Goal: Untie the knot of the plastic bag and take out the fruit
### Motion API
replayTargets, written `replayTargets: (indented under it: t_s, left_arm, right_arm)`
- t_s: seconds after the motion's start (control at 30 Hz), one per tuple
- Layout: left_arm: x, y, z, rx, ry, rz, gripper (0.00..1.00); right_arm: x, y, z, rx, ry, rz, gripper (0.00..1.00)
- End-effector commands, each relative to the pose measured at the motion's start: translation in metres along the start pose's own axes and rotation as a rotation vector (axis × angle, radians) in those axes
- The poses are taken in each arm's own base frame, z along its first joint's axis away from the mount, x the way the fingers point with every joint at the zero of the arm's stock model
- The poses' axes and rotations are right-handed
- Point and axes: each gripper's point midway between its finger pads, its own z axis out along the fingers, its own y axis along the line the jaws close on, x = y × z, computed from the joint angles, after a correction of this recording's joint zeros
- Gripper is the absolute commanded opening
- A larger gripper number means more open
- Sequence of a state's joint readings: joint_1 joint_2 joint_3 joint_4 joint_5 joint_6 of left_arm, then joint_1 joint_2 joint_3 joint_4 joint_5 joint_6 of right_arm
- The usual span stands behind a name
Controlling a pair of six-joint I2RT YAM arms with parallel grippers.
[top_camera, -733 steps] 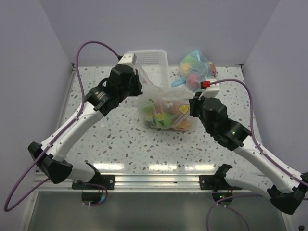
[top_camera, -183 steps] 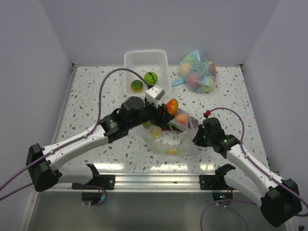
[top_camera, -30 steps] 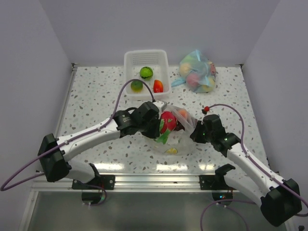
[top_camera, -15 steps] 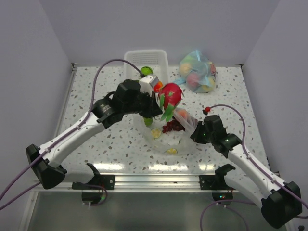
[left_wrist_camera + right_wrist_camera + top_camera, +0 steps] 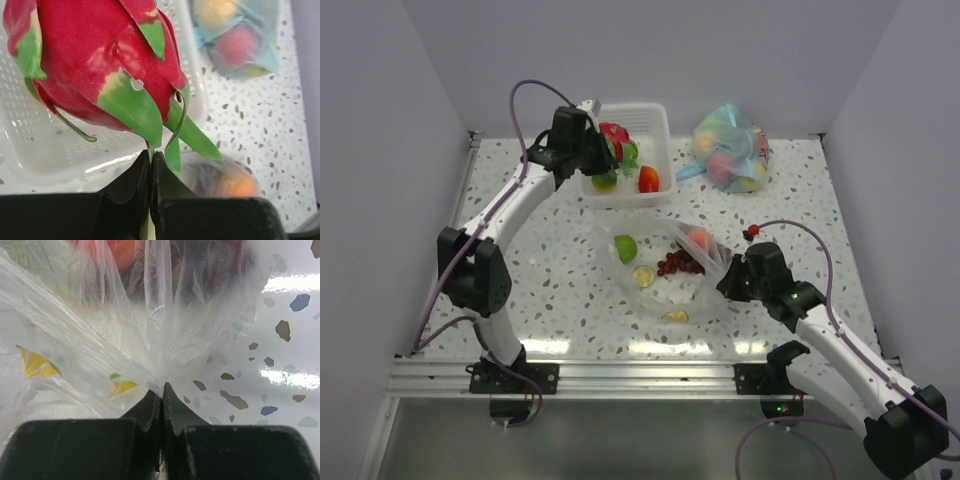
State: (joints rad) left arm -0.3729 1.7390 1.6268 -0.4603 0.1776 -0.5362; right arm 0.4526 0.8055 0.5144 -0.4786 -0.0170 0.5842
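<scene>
My left gripper [image 5: 151, 159] pinches the fruit [image 5: 95, 65] by a leaf over the basket [image 5: 35, 150]; I'd lower before releasing; right gripper [image 5: 161, 390] clamps the bag [image 5: 90, 335].

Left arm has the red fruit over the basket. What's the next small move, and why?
Probably open the left pincer to drop the dragon fruit. It hangs by a green leaf over the white basket, which holds other fruits. The right pincer is shut on the plastic bag, pinning it, so it likely needs no move yet.
</scene>
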Motion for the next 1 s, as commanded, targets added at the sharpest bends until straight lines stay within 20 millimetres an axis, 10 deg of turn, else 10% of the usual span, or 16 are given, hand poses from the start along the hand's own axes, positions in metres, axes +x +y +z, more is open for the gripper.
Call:
replayTargets:
  t_s: [0.0,0.27,0.4,0.57,0.77,0.97]
  left_arm:
    - [-0.04,0.001,0.02,-0.003,-0.088,0.058,0.0]
    - [-0.034,0.057,0.09,-0.153,-0.028,0.118,0.02]
    - [-0.029,0.058,0.102,-0.137,0.013,0.126,0.44]
    - [-0.05,0.04,0.064,-0.109,-0.086,0.127,0.97]
    - [-0.063,0.007,-0.008,-0.097,-0.19,0.168,1.0]
    - [-0.032,-0.05,-0.072,-0.09,-0.236,0.295,1.0]
  right_arm:
    - [0.0,0.002,-0.001,-0.004,0.007,0.002,0.0]
    - [-0.003,0.003,-0.001,0.004,0.024,-0.02,0.0]
    - [-0.007,0.004,-0.002,0.009,0.017,-0.034,0.0]
    - [-0.012,0.005,-0.004,0.011,0.002,-0.033,0.0]
    - [-0.017,0.006,-0.01,0.013,-0.007,-0.061,0.0]
    - [-0.026,0.005,-0.013,0.027,-0.036,-0.079,0.0]
